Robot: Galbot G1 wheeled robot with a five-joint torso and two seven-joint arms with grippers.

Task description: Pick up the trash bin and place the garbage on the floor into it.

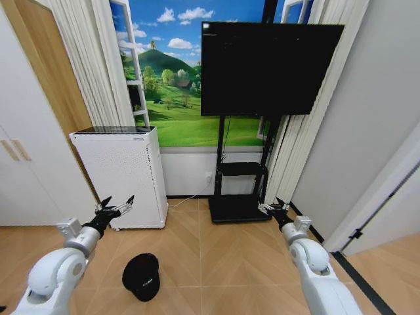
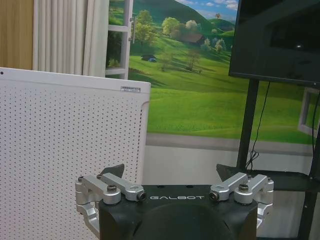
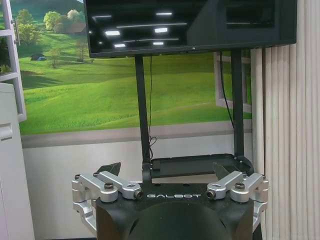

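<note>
Trash bin [image 1: 141,276] on floor before air purifier [image 1: 121,176] (left); TV stand [image 1: 241,190] right.

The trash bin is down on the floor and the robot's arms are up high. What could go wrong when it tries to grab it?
1. The trash bin sits low by the left arm, while the left gripper hangs open well above it, so a long downward reach might knock it over.
2. The white perforated appliance stands close behind; a swinging arm could bump it.
3. The right gripper, also open, hangs near the TV stand and could brush it.
</note>
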